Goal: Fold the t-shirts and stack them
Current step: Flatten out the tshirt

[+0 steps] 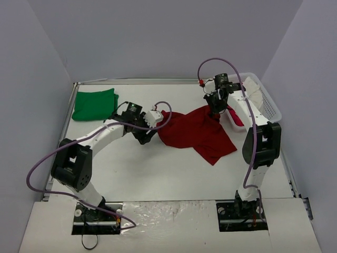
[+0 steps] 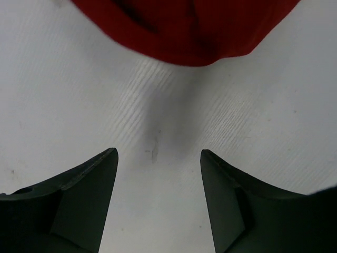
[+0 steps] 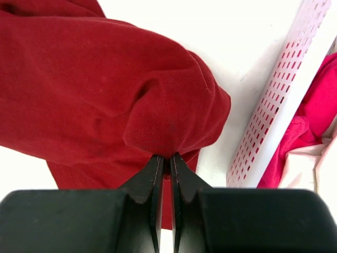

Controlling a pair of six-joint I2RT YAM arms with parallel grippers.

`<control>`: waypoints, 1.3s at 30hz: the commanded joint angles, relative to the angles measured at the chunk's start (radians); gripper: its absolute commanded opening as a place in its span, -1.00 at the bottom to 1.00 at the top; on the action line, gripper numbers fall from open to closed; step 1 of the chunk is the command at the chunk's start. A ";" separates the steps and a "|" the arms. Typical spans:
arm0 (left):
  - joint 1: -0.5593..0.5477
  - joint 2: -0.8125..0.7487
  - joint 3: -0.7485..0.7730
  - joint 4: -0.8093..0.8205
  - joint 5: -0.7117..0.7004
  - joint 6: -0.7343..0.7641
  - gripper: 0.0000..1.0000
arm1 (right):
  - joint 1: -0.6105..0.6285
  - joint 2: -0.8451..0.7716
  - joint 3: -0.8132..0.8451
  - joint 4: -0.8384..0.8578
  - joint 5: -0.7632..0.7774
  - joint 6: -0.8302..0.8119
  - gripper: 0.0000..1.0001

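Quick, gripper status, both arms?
Left gripper: open, empty, over the table beside the dark red t-shirt.
Right gripper: shut on a fold of the dark red t-shirt.

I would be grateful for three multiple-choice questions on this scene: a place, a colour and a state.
1. Where does the bright green cloth t-shirt lie on the white table?
A. Far left corner
B. Near right corner
C. Centre
2. What colour is the cloth that the right hand grips?
A. Green
B. White
C. Dark red
3. How is the left hand?
A. Shut on the green shirt
B. Open, holding nothing
C. Shut on the red shirt
Answers: 1 A, the top view shows it by the far left edge; 2 C, the right wrist view shows the fingers closed on a fold of the large dark red cloth t-shirt; 3 B, the left wrist view shows bare table between its spread fingers.
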 commanded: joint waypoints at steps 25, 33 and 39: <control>-0.187 0.168 0.032 0.367 -0.287 0.174 0.22 | -0.010 0.107 -0.003 -0.007 0.045 -0.009 -1.00; -0.242 0.268 0.113 0.321 -0.261 0.209 -0.21 | -0.011 0.107 -0.012 -0.007 0.047 -0.015 -1.00; -0.252 0.271 0.129 0.285 -0.259 0.194 -0.95 | -0.014 0.092 -0.032 -0.006 0.051 -0.019 -1.00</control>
